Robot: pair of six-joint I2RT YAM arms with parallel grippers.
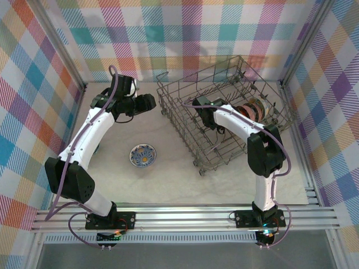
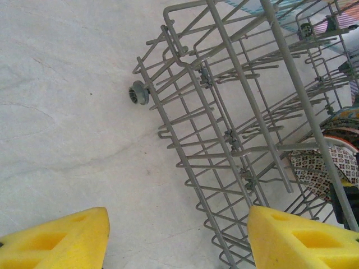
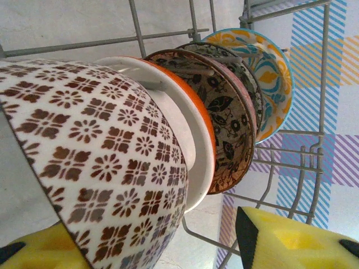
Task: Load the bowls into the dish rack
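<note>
Yellow-padded right claw [image 3: 157, 244] loosely open astride brown-flowered bowl [image 3: 95, 151] in dish rack [image 2: 243, 84], left claw [image 2: 179, 241] open, empty.

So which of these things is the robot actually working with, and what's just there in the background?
Part of the job: the dish rack, the patterned bowls standing in it, the blue bowl on the table.
Just there: the checked walls, the metal rail at the arms' bases.

From above and behind my bases, one camera overlooks the table [image 1: 168, 185]; my wrist cameras sit close, both seeing the dish rack [image 1: 179, 129].
</note>
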